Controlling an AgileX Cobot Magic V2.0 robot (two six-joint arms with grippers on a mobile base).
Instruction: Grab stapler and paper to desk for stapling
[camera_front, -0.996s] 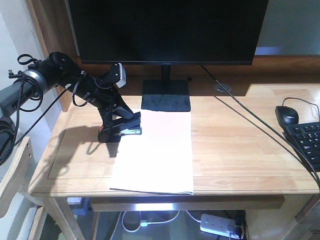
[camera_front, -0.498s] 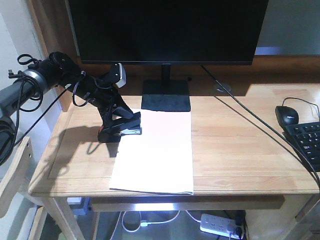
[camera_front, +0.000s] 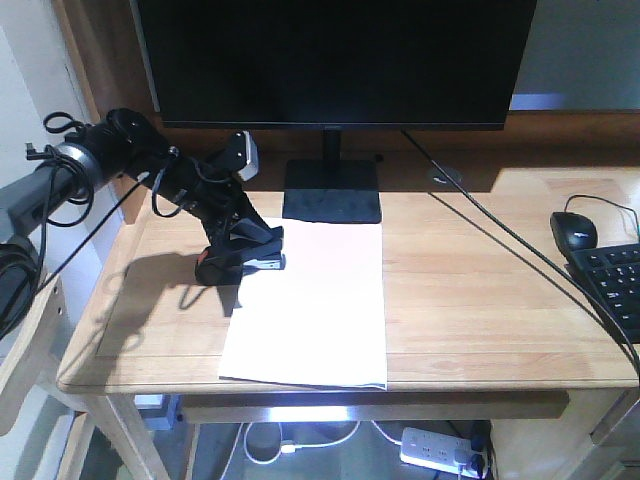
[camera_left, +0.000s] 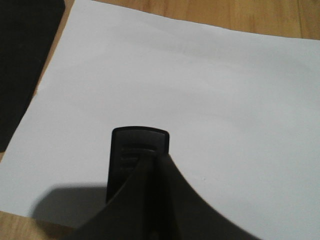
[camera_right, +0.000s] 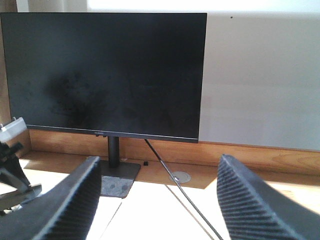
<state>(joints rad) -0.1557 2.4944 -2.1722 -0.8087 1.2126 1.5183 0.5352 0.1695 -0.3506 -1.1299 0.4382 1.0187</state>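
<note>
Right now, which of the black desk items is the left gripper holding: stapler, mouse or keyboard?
The stapler, clamped by the left gripper at the paper's upper-left corner. The mouse and keyboard sit untouched far right.

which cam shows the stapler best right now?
Exterior front-facing: the stapler shows side-on in the left tool, over the paper's corner. Left wrist shows only its black nose. Right wrist shows a cropped sliver at the left edge, unclear.

I saw a dark monitor standing at the table's back edge on its black base. A mouse and keyboard lay at the right edge, a power strip underneath.
</note>
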